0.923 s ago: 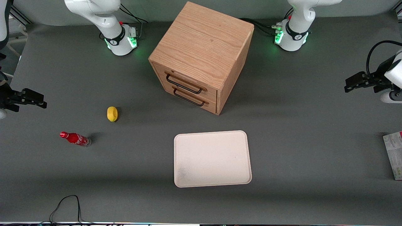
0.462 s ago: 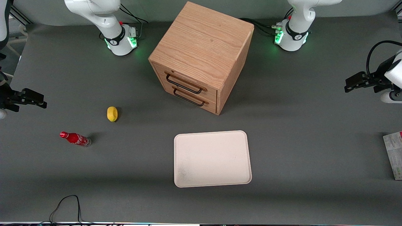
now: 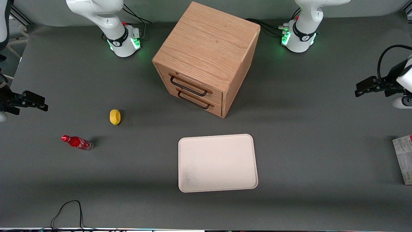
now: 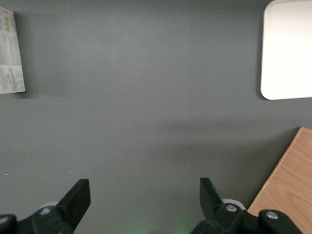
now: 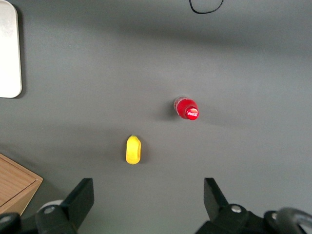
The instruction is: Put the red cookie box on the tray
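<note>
The gripper (image 3: 362, 90) has crept toward the front camera, jaws wide and empty, so it should keep going to the box (image 3: 403, 159), lying well apart from the tray (image 3: 217, 139).

Front view overhead; wrist views share tray (image 3: 218, 162).

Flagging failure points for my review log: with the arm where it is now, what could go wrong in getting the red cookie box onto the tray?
The red cookie box lies flat at the table's working-arm end, partly out of the front view, so an open gripper high above it may struggle to grasp it. Its path to the tray passes near the wooden cabinet.
</note>
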Motion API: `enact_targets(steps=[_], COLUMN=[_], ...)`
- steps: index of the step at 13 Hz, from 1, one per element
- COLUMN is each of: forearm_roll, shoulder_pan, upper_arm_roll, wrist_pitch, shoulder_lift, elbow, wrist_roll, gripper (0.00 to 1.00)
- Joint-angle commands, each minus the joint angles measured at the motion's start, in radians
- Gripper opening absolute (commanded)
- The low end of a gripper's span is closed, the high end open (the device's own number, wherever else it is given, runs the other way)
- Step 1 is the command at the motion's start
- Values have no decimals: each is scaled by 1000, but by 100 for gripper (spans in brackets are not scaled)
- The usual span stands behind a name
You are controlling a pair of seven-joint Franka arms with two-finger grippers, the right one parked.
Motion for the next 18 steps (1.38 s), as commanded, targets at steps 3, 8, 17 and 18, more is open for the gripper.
enact_targets(steps=[3,8,17,18], forearm_roll=[7,1,3,3], shoulder_pan=[141,359,568,563], upper_arm_roll=[2,1,2,2], wrist_pitch=[5,5,94,116], shoulder_lift=[190,476,602,622], elbow=[197,502,599,599], wrist_roll=[101,313,543,549], gripper=[100,100,100,100])
